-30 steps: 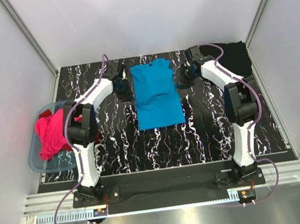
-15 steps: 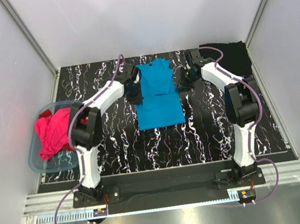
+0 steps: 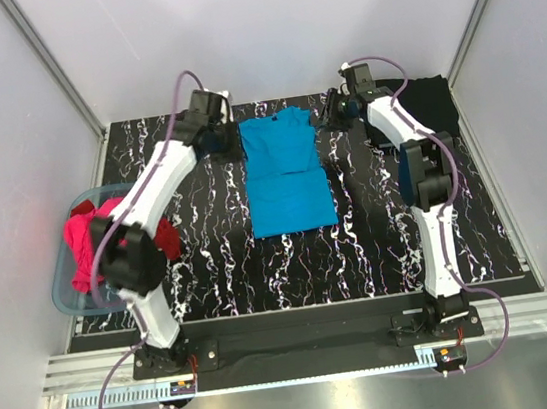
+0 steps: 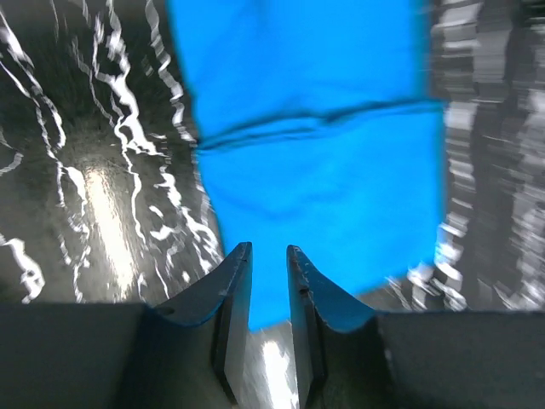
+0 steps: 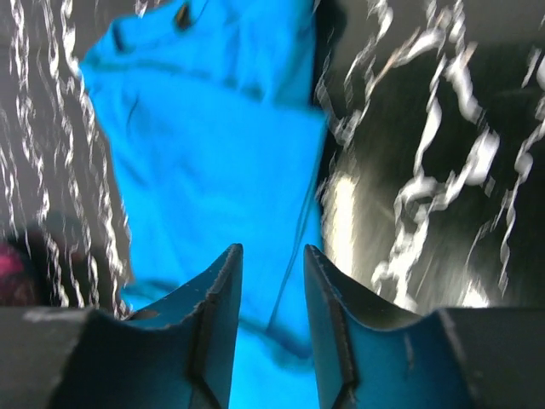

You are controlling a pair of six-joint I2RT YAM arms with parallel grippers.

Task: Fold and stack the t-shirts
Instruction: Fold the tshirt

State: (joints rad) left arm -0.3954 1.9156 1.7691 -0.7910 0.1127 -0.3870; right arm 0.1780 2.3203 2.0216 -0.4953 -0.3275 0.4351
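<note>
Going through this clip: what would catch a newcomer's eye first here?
The bright turquoise-blue t-shirt lies flat mid-table on the black white-veined tabletop, with the left gripper and right gripper open beside its far corners. A crumpled magenta-pink and red shirt heap sits in the translucent pale-blue plastic tub at the left edge.

The turquoise-blue t-shirt (image 3: pixel 286 168) lies flat at the middle of the table's (image 3: pixel 210 258) far half. Its sides are folded in to form a long narrow rectangle, the neckline points toward the far edge, and one crosswise crease runs about halfway down. The black t-shirt (image 3: pixel 432 103) lies in the far right corner. The magenta-pink t-shirt (image 3: pixel 92 243) sits crumpled in the tub (image 3: pixel 70 304) at the left edge, with a red t-shirt (image 3: pixel 165 241) bunched against its right side.
</note>
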